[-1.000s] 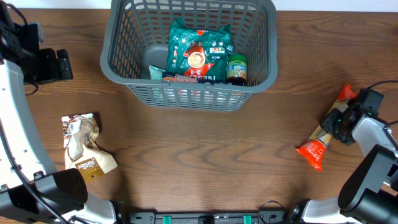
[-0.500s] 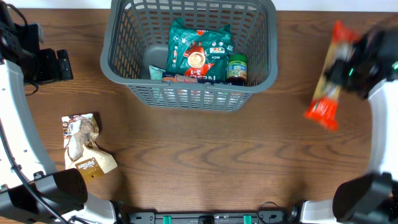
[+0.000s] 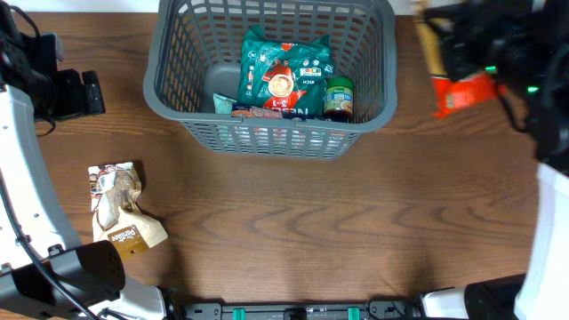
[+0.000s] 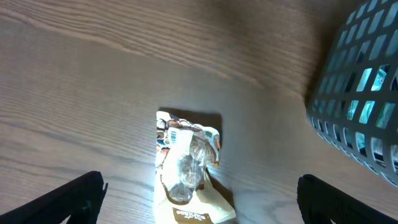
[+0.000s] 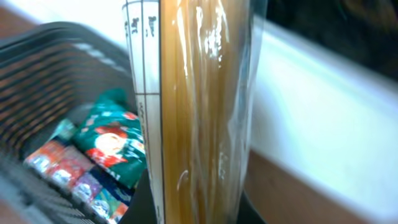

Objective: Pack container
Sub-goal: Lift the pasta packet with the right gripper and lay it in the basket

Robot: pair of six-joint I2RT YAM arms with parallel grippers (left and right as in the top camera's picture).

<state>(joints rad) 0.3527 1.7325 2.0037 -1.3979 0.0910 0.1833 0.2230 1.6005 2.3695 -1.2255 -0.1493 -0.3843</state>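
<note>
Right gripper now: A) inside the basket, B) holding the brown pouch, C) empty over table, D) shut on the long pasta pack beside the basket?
D: the right gripper is shut on the pasta pack beside the container's right wall; the brown pouch lies on the table.

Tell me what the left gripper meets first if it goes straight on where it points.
Probably the snack pouch, lying on the table between the left gripper's open fingers; depth unclear.

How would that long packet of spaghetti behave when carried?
Probably stiff lengthwise: the spaghetti packet shows straight, tightly packed strands. Its glossy clear wrap looks slippery, so it might slide when gripped. The strands could snap if bent.
</note>
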